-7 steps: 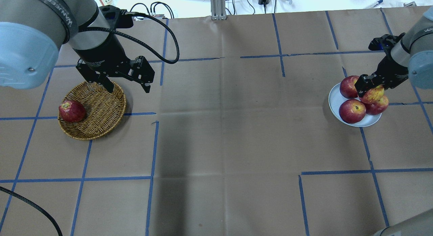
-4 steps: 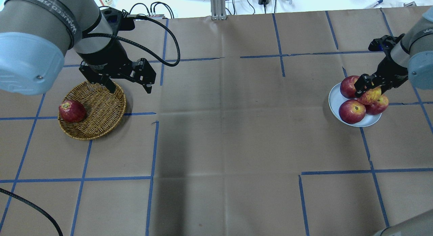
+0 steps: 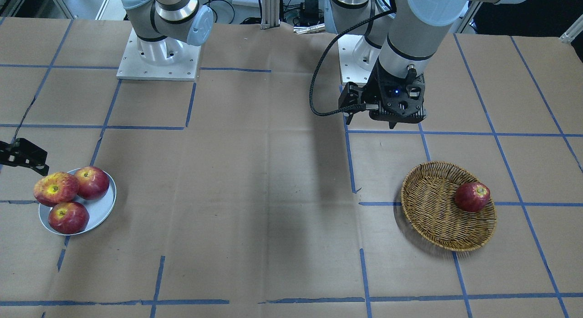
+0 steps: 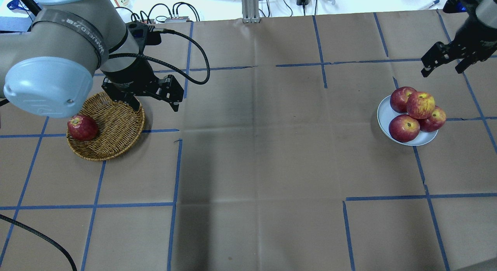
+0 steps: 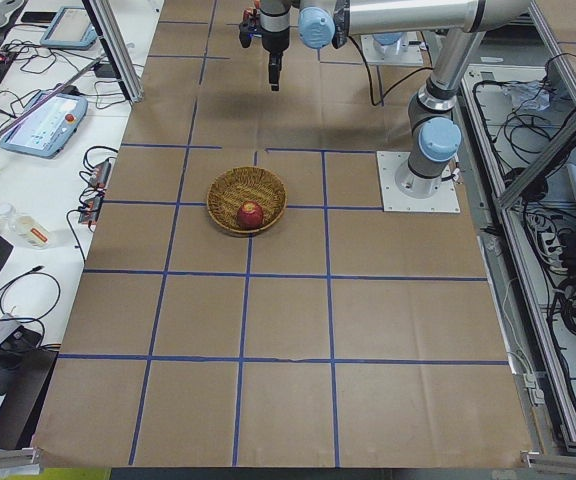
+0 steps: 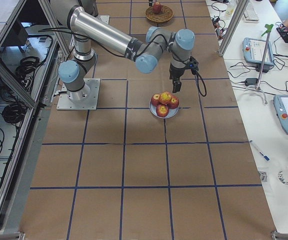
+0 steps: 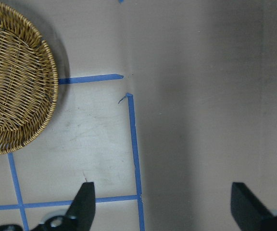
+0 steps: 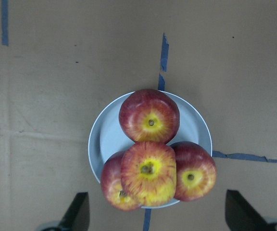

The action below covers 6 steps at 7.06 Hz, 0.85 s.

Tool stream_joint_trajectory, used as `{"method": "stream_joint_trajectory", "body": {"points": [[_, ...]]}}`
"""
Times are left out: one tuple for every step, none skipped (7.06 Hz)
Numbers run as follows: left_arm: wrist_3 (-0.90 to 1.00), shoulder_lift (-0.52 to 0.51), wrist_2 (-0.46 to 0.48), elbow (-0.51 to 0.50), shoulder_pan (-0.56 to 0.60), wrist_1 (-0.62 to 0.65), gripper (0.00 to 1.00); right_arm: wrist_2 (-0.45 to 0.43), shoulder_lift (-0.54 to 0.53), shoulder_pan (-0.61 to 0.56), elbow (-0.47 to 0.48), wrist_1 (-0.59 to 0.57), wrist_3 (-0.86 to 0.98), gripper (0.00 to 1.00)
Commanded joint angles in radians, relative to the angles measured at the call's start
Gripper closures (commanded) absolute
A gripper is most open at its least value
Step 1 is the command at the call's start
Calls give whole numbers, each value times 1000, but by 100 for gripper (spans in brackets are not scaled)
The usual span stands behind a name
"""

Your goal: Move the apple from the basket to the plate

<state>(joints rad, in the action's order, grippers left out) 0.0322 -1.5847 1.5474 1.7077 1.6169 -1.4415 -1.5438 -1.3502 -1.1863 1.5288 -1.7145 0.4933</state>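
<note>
The apple (image 4: 420,105) is on the plate (image 4: 383,115) at the right of the overhead frame, but perched on top of three other apples (image 4: 404,128), not on the plate itself. That is the risk I see. It rests on rounded fruit over a shallow rim, so a nudge or a table shake could roll it off onto the brown paper (image 4: 271,154).

The right gripper (image 4: 442,71) hangs at the upper right, jaws wide and empty, well apart from the pile. The left gripper (image 4: 155,105), also wide and empty, hovers by the top rim of the basket (image 4: 116,143) at the left, which holds one darker apple (image 4: 82,127).

The middle of the frame is bare paper, giving ample room. The plate lies close to the frame's right edge.
</note>
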Motion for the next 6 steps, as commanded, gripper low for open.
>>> {"method": "stream_joint_trajectory", "body": {"points": [[0,-8,0,-2,0,4,1,-2,-110,-103,-36,180,-150,0],[1,-9,0,-8,0,4,1,7,-166,-155,-29,247,-259,0],[2,-6,0,-20,0,3,1,-2,-211,-238,-6,265,-354,0],[23,-3,2,-23,0,3,1,-5,-243,-307,38,260,-418,0],[53,3,2,-17,0,4,1,-12,-268,-335,86,248,-430,0],[54,12,0,-2,0,6,1,-53,-300,-340,109,228,-444,0]]}}
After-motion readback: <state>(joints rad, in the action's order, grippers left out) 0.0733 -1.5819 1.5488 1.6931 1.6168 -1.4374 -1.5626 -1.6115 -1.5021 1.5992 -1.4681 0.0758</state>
